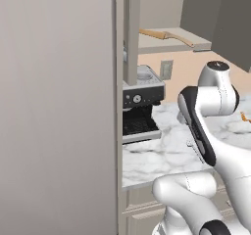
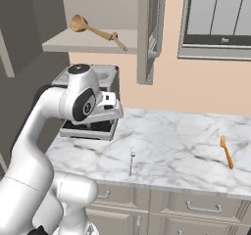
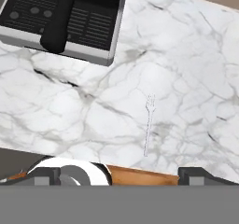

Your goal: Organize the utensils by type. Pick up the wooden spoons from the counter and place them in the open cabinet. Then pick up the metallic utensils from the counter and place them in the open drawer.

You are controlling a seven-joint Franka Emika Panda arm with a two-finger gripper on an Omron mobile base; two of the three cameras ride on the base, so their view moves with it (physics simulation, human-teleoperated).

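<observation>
The gripper (image 3: 119, 174) was spread wide and empty above the bench (image 3: 186, 45). The silver fork (image 3: 149, 123) was seen lying flat just ahead of it; the orange fork (image 2: 226, 152) lay well apart.

No legible text or labels anywhere

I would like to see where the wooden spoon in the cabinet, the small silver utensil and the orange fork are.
wooden spoon (image 2: 96, 32), right base view, middle of its handle, on the cabinet shelf.
silver utensil (image 3: 148, 122), hand view, middle of its thin shaft, on the counter.
orange fork (image 2: 227, 154), right base view, its handle, on the counter.
</observation>
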